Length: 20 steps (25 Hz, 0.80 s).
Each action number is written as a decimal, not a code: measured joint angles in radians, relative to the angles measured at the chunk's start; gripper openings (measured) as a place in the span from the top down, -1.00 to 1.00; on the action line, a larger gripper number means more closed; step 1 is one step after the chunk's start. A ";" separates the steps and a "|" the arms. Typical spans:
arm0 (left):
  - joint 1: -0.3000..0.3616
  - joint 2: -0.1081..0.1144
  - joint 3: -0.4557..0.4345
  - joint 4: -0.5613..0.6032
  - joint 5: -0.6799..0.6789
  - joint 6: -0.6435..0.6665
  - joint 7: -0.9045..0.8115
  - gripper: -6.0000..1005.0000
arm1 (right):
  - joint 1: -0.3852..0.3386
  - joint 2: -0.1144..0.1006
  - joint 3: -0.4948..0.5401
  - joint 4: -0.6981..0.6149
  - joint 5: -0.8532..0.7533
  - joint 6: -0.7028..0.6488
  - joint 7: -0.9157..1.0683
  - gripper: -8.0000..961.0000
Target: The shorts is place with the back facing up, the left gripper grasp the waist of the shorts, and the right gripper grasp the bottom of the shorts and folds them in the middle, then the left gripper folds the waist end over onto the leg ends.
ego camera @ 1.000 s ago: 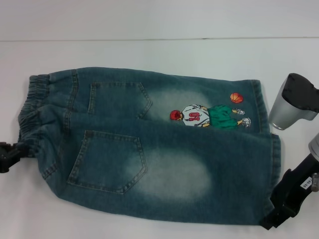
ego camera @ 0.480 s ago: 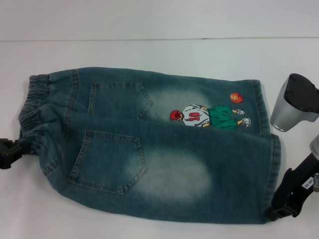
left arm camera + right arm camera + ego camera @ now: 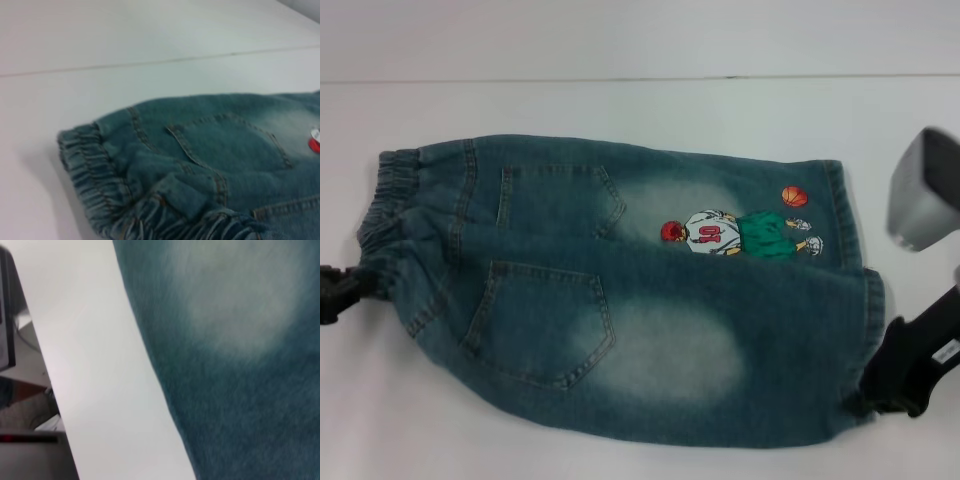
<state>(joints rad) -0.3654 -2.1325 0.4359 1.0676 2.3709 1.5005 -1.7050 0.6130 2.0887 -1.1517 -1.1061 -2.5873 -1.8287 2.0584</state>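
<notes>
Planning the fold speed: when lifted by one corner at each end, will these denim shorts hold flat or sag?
Probably sag: the shorts already wrinkle where the left end effector meets the gathered waistband. The thick-looking denim likely drapes heavily rather than flutters. The hem corner at the right end effector looks slightly pulled, suggesting it follows easily.

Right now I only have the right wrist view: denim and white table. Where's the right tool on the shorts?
Observer: In the head view, the right tool is at the near corner of the nearer leg hem.
Operator: And the left tool?
Observer: The left tool is at the near end of the elastic waist, where the band bunches toward it.
Operator: Folded yet?
Observer: No. The shorts lie spread out, back pockets up, with the embroidered basketball player on the farther leg.
</notes>
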 joint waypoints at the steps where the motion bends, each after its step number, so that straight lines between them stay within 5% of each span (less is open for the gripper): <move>1: -0.001 0.002 -0.001 0.003 -0.003 0.000 -0.008 0.83 | -0.014 -0.001 0.025 -0.035 0.023 -0.010 -0.022 0.94; 9: -0.030 0.004 -0.006 0.026 -0.022 -0.016 -0.087 0.81 | -0.053 0.000 0.258 -0.125 0.138 0.030 -0.201 0.94; 20: -0.080 -0.015 -0.013 0.052 -0.025 -0.141 -0.160 0.77 | -0.075 0.003 0.326 -0.060 0.213 0.315 -0.183 0.94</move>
<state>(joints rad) -0.4455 -2.1474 0.4233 1.1196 2.3458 1.3593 -1.8650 0.5385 2.0912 -0.8255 -1.1661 -2.3741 -1.5133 1.8754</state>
